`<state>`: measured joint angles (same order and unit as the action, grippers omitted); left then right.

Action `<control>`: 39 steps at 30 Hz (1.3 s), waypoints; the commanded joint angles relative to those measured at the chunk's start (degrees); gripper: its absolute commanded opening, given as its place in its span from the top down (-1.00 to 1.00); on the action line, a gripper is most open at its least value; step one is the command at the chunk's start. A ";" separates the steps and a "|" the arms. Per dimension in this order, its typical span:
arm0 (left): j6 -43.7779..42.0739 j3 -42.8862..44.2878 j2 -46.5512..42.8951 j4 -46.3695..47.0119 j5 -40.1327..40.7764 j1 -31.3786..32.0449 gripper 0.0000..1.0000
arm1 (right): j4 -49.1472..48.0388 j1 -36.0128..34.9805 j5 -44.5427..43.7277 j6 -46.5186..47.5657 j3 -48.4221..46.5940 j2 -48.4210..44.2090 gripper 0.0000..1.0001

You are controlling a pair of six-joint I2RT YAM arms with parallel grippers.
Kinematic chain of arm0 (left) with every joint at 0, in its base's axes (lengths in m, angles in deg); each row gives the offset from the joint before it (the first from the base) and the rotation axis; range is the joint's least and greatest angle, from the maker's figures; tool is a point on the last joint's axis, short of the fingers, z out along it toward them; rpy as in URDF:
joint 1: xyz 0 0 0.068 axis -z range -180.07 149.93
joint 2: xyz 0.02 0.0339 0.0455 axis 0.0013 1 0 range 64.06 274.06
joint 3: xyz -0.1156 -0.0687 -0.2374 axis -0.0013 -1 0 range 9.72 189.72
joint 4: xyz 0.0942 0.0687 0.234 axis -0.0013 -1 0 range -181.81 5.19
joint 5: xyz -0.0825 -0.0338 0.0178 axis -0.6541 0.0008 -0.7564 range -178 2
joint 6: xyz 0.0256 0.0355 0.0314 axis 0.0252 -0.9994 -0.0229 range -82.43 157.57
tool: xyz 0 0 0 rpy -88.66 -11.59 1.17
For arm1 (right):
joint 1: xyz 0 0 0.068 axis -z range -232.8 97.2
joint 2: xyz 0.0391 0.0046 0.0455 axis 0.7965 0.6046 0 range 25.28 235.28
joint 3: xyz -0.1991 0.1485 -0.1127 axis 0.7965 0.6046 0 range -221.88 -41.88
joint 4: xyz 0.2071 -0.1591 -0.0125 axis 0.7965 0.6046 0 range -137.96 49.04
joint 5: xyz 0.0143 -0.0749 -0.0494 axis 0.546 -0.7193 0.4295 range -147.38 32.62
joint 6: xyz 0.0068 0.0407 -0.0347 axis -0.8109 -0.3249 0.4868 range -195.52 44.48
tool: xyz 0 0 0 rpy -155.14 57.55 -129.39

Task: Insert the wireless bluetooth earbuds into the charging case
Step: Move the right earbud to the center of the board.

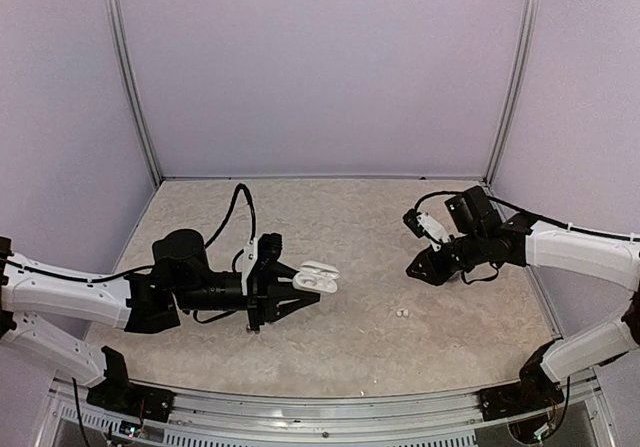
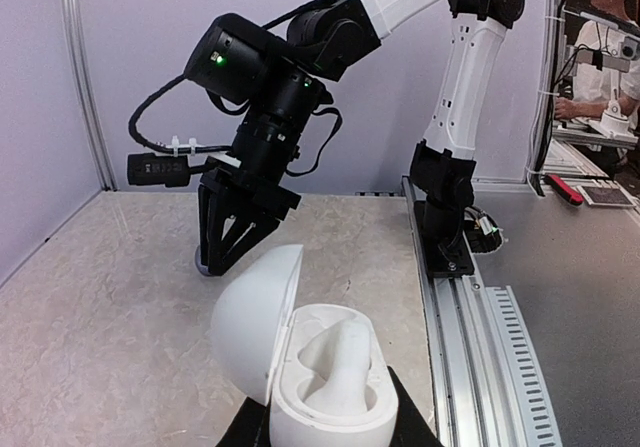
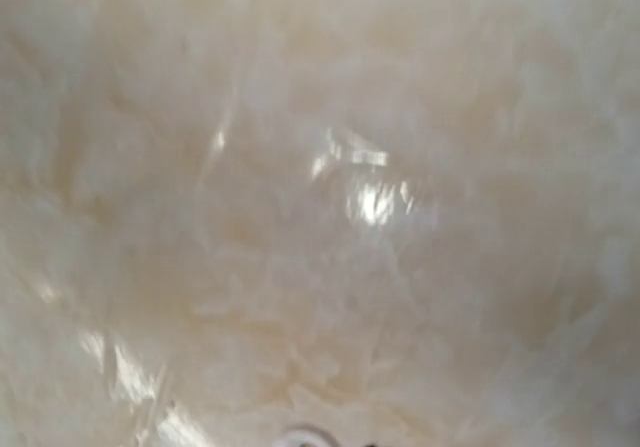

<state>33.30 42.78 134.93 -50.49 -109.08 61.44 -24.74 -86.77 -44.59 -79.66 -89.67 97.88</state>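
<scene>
The speckled beige table (image 1: 350, 217) is seen beneath both arms. It also fills the right wrist view, which is too blurred for detail.

The left arm (image 1: 90, 297) is stretched out well above the table, and the right arm (image 1: 580, 252) is reached in from the opposite side.

The charging case (image 1: 318, 277) is clamped at its base between the fingers of the left gripper (image 1: 303, 289). These fingers are closed only as far as the case's width allows. The case is held clear of the table, with its domed lid (image 2: 255, 322) hinged open and tipped to the left in the left wrist view. A white moulded interior (image 2: 340, 362) is exposed; whether a bud is seated in it cannot be told.

The right gripper (image 1: 414, 269) is pointed down at the table, well apart from the left gripper and directly ahead of the held case. Its fingers (image 2: 245, 229) are drawn in to a narrow point well clear of the surface. They are partly open; whether anything is pinched between them cannot be told.

One white earbud (image 1: 402, 314) is found lying on the table, near the right gripper's tips on the side toward the arm bases. It is untouched by either gripper and lies farther from the case than from the right gripper.
</scene>
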 commanded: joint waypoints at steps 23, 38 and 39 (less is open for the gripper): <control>0.00 -1.88 -1.03 2.92 0.14 -0.24 1.00 | -3.11 -0.63 -4.32 -8.34 6.48 11.42 0.64; -0.01 -3.16 -2.56 3.59 0.60 -0.23 1.00 | -5.75 -2.39 3.80 -2.35 2.13 19.29 0.69; -0.05 -3.16 -2.58 3.56 0.55 -0.18 1.00 | -5.74 -2.91 4.66 -1.79 1.68 19.58 0.70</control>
<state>33.28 40.07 133.64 -49.00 -108.90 61.44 -30.09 -87.65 -44.61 -84.44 -85.67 115.91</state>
